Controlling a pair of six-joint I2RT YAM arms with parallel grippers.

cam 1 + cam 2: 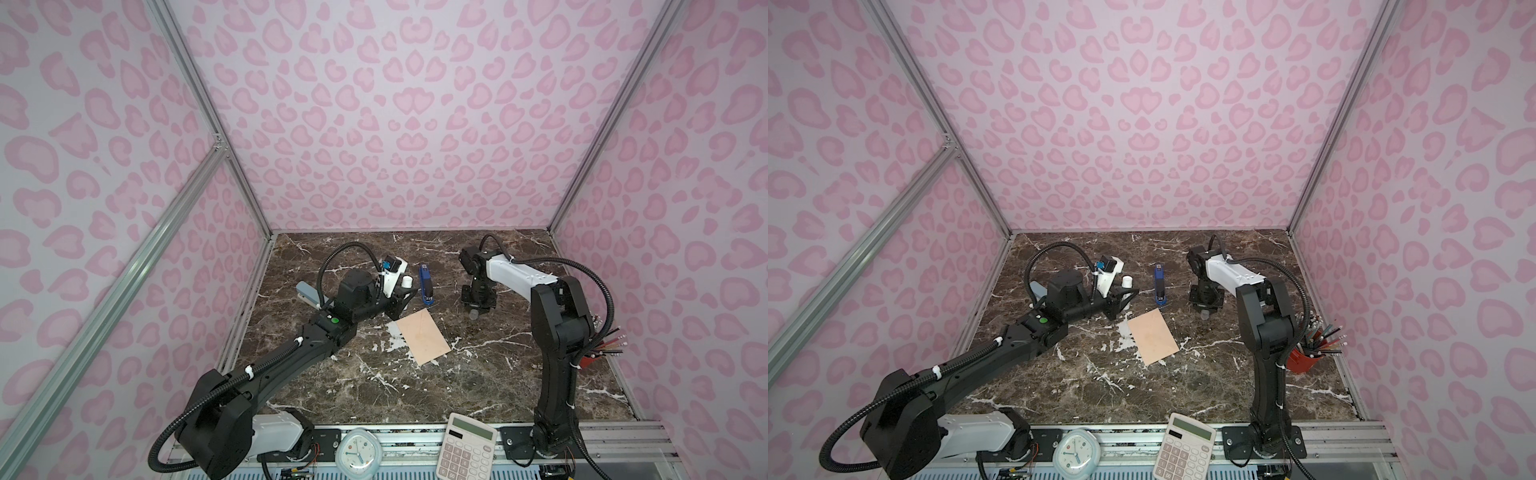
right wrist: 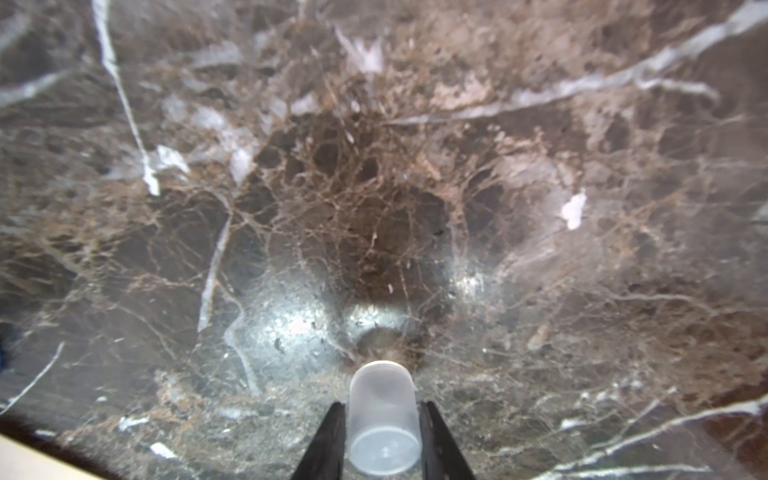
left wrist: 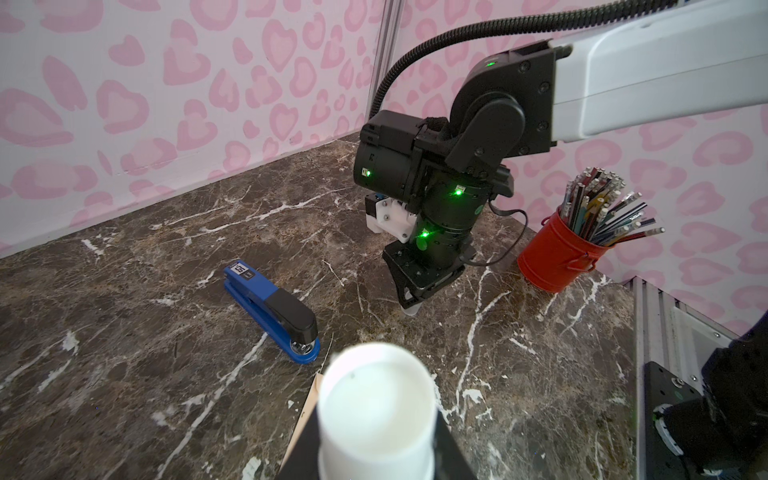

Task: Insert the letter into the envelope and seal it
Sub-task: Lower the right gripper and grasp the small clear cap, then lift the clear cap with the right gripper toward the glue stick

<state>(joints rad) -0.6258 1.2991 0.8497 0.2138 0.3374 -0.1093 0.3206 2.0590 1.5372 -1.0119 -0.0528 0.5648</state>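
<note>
Most of the dark brown marble counter lies bare. Near its middle the plain peach paper envelope rests flat and askew, a closed rectangle. The pink letter is nowhere visible, so it is presumably inside. Just off the envelope's far corner, the left tool is clenched on a white plastic cylinder, likely a glue stick. The right tool pinches a small frosted cap. Sealing well likely calls for light strokes along the flap edge so the thin paper doesn't drag.
</note>
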